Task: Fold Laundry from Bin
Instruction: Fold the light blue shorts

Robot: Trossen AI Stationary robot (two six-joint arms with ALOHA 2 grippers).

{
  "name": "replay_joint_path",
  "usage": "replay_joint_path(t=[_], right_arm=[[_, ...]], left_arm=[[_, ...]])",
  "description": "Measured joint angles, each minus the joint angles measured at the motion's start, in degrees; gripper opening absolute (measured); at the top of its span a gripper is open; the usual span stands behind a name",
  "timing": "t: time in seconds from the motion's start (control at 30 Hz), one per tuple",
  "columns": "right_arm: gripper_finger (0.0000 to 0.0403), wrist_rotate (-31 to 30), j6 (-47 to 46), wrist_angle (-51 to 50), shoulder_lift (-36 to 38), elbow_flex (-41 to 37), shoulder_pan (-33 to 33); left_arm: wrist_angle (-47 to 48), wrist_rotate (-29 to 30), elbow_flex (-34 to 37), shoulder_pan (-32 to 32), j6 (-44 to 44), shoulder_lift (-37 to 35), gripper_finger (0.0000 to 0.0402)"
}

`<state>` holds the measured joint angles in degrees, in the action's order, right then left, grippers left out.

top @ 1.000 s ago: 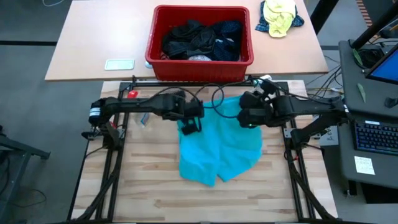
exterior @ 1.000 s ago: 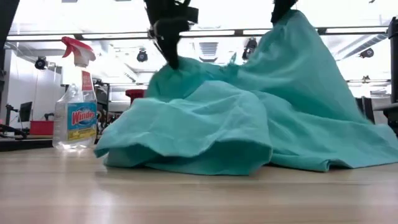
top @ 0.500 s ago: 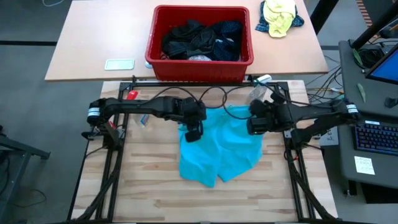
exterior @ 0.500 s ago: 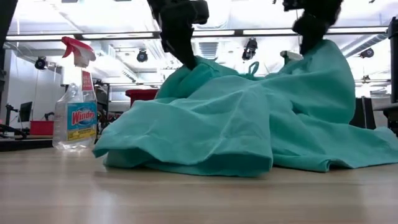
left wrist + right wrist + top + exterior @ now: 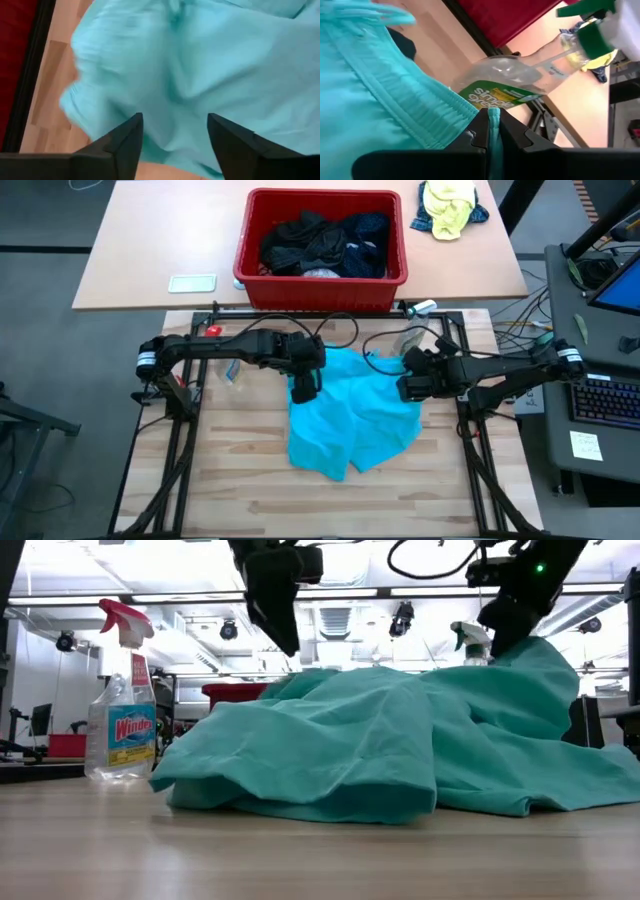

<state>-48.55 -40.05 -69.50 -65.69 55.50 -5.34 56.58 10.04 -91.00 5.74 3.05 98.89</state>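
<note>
Spreading step: my left gripper, fingers spread, hovered above the turquoise garment; my right gripper pinched its hem, needing flattening next.

Both arms: dark, slender jointed links with looped black cables along them. Left gripper: two matte black, tapered fingers. Right gripper: black blocky fingers. Green indicator light glows on right wrist housing, low view
</note>
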Motion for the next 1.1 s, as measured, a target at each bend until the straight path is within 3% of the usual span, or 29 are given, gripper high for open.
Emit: replay_joint_path(t=[0.1,0.23,0.43,0.6,1.1], right_arm=[[0.0013,0.14,0.33,2.79,0.00,-1.36,0.00],[0.0013,0.70,1.57,4.31,-0.04,-2.36,0.00],[0.0013,0.90,1.64,5.00,-0.02,-2.36,0.00],[0.0013,0.62,1.63,8.58,-0.02,-2.42,0.00],[0.0013,0.82,0.92,10.27,-0.02,-3.19,-0.02]], left_arm=[[-3.56,1.36,3.87,0.03,0.58,-1.87,0.0224],[-12.56,5.69,14.74,1.33,2.17,-8.19,0.0227],[-35.79,3.93,31.48,6.91,10.00,-18.46,0.0222],[-52.96,3.93,40.72,10.51,18.73,-18.30,0.0222],[-55.34,3.95,42.84,9.81,27.13,-4.99,0.0222]])
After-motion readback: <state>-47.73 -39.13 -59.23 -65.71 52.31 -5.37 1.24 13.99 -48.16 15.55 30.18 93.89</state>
